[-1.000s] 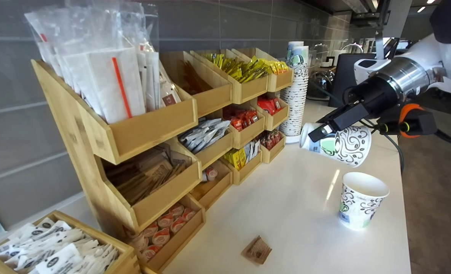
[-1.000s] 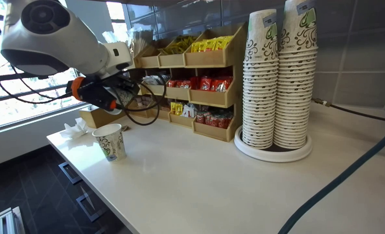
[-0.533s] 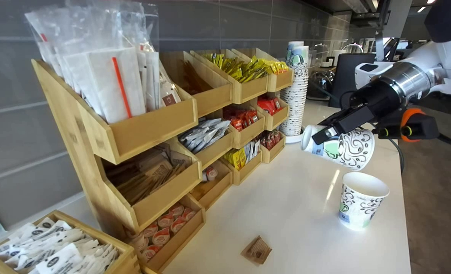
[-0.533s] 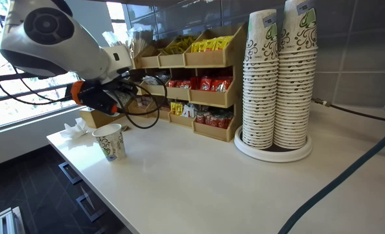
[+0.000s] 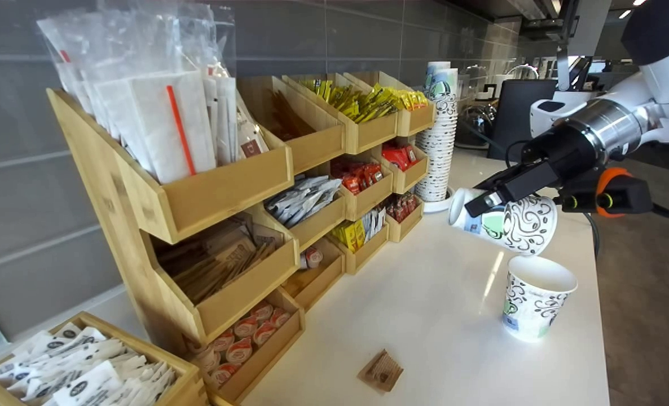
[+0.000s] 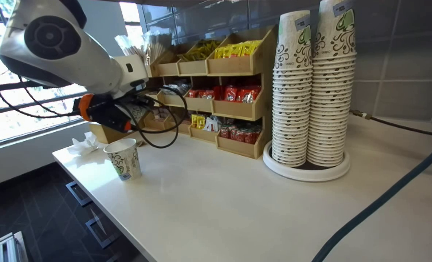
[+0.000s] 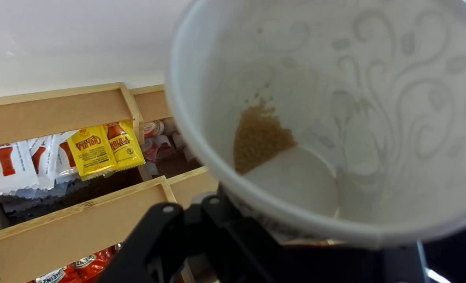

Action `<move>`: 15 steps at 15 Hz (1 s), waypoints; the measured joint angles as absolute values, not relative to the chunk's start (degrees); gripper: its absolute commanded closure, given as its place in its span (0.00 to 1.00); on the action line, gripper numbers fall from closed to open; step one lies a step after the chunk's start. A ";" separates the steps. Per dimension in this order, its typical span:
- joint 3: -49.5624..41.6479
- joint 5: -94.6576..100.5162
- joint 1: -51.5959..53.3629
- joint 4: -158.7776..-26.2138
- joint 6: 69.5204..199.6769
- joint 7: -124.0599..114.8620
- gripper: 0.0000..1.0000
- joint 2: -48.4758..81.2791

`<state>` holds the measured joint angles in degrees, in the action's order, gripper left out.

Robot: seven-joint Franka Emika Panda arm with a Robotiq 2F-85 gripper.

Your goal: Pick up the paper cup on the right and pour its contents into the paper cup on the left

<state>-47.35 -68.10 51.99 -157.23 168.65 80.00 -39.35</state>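
In an exterior view, the fingers are pinching a tipped paper cup, mouth angled down by the rim of an upright paper cup on the desk (can't tell if they touch). In an exterior view, the upright one's near the desk's edge, tipped one mostly hidden. Wrist view: brown granules heaped inside the tipped cup, near its base.
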 measured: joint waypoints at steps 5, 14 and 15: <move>-47.21 -73.65 51.91 -157.22 168.49 86.64 0.58 -39.38; -47.02 -85.12 51.87 -157.19 168.49 100.80 0.58 -39.50; -47.01 -86.15 51.87 -157.19 168.49 102.04 0.58 -39.56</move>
